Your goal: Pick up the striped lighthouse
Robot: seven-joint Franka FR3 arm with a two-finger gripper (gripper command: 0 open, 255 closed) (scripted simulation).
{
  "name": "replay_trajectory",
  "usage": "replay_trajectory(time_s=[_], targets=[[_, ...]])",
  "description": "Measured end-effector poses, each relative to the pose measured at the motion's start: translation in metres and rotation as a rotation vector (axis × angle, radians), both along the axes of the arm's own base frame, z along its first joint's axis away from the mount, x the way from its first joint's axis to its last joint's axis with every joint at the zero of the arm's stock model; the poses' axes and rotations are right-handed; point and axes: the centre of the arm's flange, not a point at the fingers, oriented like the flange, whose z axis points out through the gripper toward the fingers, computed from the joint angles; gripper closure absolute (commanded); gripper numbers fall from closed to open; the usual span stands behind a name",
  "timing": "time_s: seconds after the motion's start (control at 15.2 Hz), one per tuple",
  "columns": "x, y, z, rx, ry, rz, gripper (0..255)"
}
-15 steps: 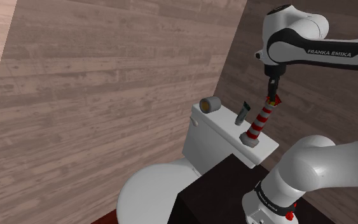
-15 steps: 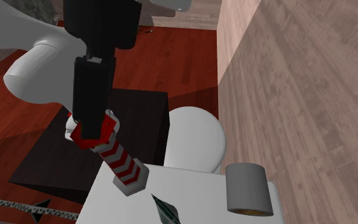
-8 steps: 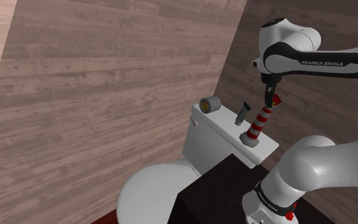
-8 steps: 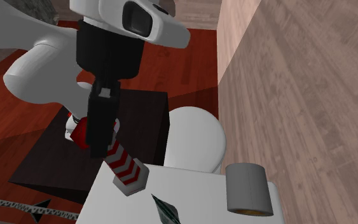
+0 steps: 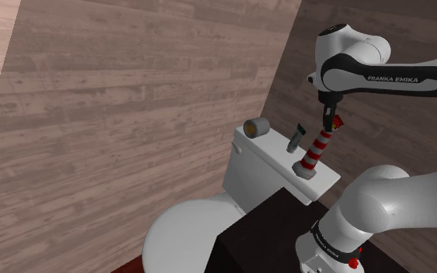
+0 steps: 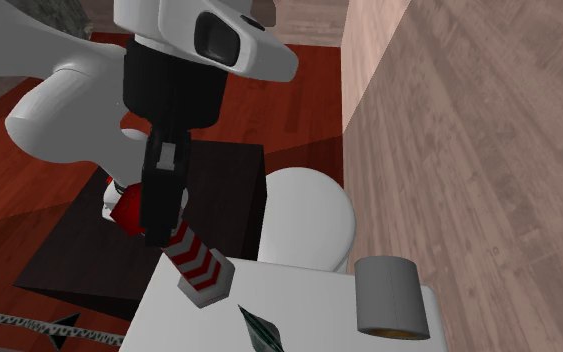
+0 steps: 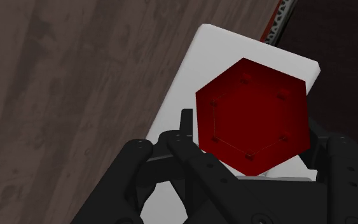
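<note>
The lighthouse (image 5: 312, 155), a slim tower with red and white stripes and a grey base, stands slightly tilted on the white toilet tank lid (image 5: 263, 151) near the lid's end closest to the arm. My black gripper (image 5: 330, 120) hangs straight over it, open, with its fingers down on either side of the red top. In the second exterior view a finger (image 6: 159, 200) covers the upper part of the lighthouse (image 6: 199, 268). In the wrist view the red hexagonal top of the lighthouse (image 7: 254, 114) sits between the fingers of the gripper (image 7: 250, 137), hiding the contact.
A grey roll (image 5: 254, 126) lies at the far end of the lid. A dark green tube (image 5: 296, 138) leans beside the lighthouse. The toilet bowl (image 5: 178, 233) is in front, my dark stand (image 5: 263, 233) below. Wood-plank walls close in behind the tank.
The arm has lowered the gripper further down over the lighthouse top, mostly in the first half second. The lighthouse has stayed on the lid.
</note>
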Motion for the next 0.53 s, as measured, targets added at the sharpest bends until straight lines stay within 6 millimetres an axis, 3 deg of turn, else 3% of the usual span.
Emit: replay_trajectory(time_s=[0.33,0.53], targets=[[0.000,0.000,0.002,0.000,0.000,0.000,255],[0.000,-0.001,0.015,0.001,0.001,-0.001,255]])
